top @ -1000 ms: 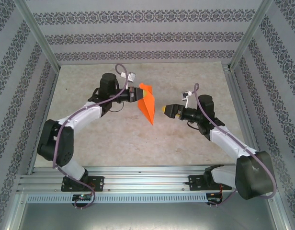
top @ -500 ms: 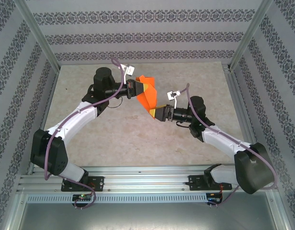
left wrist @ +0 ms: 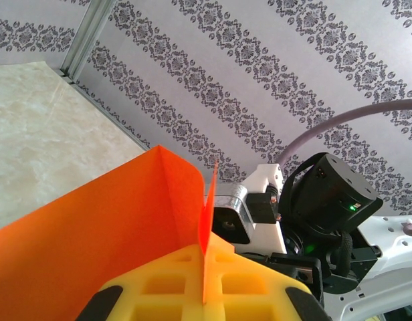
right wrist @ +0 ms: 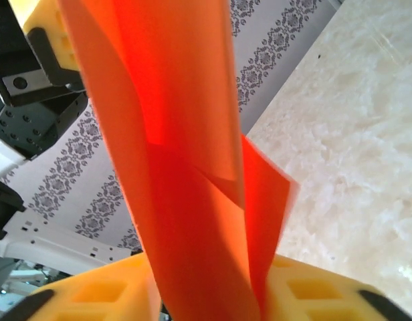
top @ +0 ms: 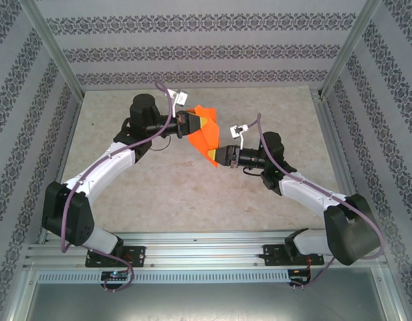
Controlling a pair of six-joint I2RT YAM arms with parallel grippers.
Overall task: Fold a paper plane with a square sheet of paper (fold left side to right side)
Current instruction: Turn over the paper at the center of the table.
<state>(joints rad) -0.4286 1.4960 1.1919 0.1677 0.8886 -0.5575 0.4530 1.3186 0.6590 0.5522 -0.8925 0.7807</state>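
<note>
So the left gripper [top: 188, 125] had its yellow fingers [left wrist: 156, 287] pressed together on the folded orange paper [top: 204, 137], pinching its 10 o'clock end up off the table [top: 159, 194]. The right gripper [top: 223, 157] sat at the paper's 5 o'clock tip. Its fingers [right wrist: 79, 294] were narrowly spread with paper between them, touching it. Couldn't tell if it really gripped.

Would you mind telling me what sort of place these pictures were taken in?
Probably a robot test cell, not a home: bare aluminium posts frame grey damask-patterned wall panels around a beige marble-look tabletop, with two white-and-black robot arms bolted to its front rail.
</note>
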